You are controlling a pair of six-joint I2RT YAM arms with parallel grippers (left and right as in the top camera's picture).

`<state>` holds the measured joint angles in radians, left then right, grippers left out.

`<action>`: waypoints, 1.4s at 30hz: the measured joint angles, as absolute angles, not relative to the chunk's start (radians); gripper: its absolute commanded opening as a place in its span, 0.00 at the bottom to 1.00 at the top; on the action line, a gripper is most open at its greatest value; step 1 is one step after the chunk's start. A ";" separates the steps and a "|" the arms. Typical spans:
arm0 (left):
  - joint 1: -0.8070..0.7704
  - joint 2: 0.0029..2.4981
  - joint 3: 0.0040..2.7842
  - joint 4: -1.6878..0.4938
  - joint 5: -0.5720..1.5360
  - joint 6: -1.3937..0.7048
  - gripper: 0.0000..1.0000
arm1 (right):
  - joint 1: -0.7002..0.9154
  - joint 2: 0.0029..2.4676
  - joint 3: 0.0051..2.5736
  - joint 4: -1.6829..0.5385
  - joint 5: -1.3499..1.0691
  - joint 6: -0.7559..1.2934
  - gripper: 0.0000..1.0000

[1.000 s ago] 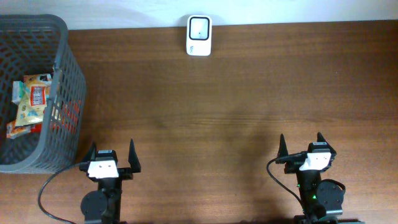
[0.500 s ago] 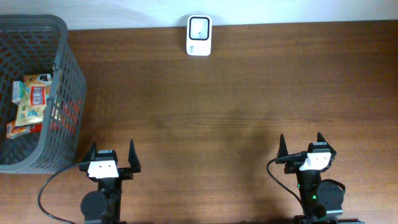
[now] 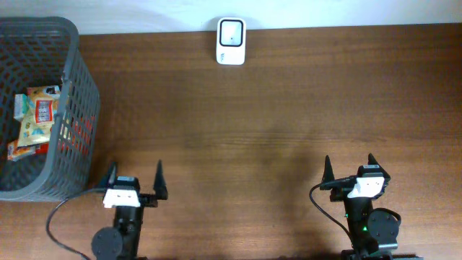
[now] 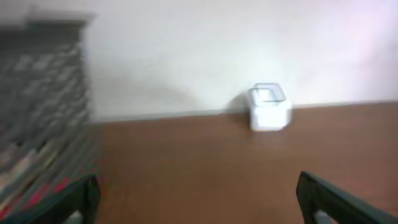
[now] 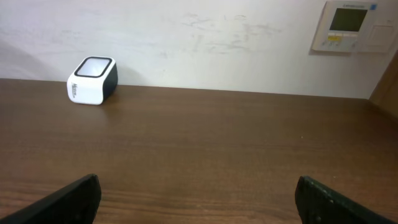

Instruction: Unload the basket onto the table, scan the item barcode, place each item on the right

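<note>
While nothing is in hand yet, start from overhead. The basket (image 3: pixel 72 43) sits at the left edge of the table (image 3: pixel 274 108), and the snack packets (image 3: pixel 40 115) lie inside it, a yellow-green one on top and a reddish one partly under it. The scanner (image 3: pixel 231 41) stands at the far edge, well apart from the basket. The left gripper (image 3: pixel 135 172) waits near the basket's near corner with its jaws spread wide and nothing between them. The right gripper (image 3: pixel 349 160) sits at the near right, jaws just as wide and just as empty.

Over to the left wrist, and the picture is smeared. The basket is a grey blur on the left, the scanner is a pale box ahead by the wall, and 2 dark fingertips (image 4: pixel 320 193) sit far apart at the bottom corners.

The right wrist view is sharp. It shows the scanner at far left, a wall panel (image 5: pixel 351 25) at top right and bare wood between the spread fingertips (image 5: pixel 68 199).

My read is that the packets are light, soft, crinkly film, likely slippery and easy to crush. A pinch across a sealed edge of the top one looks safest, reached from above past the basket wall. No barcode is visible from here.
</note>
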<state>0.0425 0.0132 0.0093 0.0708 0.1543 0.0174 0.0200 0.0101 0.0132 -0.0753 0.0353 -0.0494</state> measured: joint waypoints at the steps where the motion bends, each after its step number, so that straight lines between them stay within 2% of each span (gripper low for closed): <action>1: 0.043 0.016 0.009 0.166 0.242 0.017 0.99 | 0.020 0.010 0.013 -0.075 0.035 -0.049 0.98; 4: 0.043 0.012 0.011 0.515 0.423 0.007 0.99 | 0.020 0.011 0.013 -0.075 0.034 -0.049 0.98; 6: 0.043 0.011 0.031 0.604 0.446 0.003 0.99 | 0.020 0.011 0.013 -0.075 0.034 -0.049 0.98; 9: 0.043 0.014 0.082 0.586 0.394 0.003 0.99 | 0.020 0.011 0.013 -0.075 0.034 -0.049 0.98; 12: 0.043 0.081 0.273 0.588 0.249 0.002 0.99 | 0.020 0.011 0.013 -0.075 0.032 -0.050 0.98; 14: 0.043 0.153 0.395 0.595 0.235 0.002 0.99 | 0.020 0.012 0.013 -0.076 0.031 -0.049 0.98; 19: 0.043 0.319 0.452 0.573 0.234 0.002 0.99 | 0.020 0.012 0.013 -0.076 0.031 -0.049 0.98; 20: 0.043 0.371 0.532 0.431 0.209 -0.001 0.99 | 0.020 0.012 0.013 -0.075 0.032 -0.049 0.98; 23: 0.044 0.662 1.032 -0.189 0.146 -0.001 0.99 | 0.020 0.013 0.013 -0.075 0.031 -0.049 0.98; 24: 0.044 0.758 1.176 -0.331 0.142 0.001 0.99 | 0.020 0.014 0.013 -0.075 0.031 -0.049 0.99; 28: 0.051 1.049 1.534 -0.550 0.036 0.025 0.99 | 0.020 0.015 0.013 -0.076 0.031 -0.049 0.98; 31: 0.168 1.386 2.027 -0.923 -0.088 -0.028 0.99 | 0.020 0.015 0.013 -0.076 0.030 -0.049 0.98; 35: 0.381 1.649 2.387 -1.148 -0.044 -0.062 0.99 | 0.020 0.014 0.013 -0.075 0.031 -0.049 0.99; 37: 0.451 1.724 2.405 -1.221 -0.028 -0.082 0.99 | 0.020 0.014 0.013 -0.075 0.031 -0.049 0.98; 42: 0.634 1.914 2.408 -1.301 -0.002 -0.321 0.99 | 0.020 0.014 0.013 -0.075 0.032 -0.049 0.98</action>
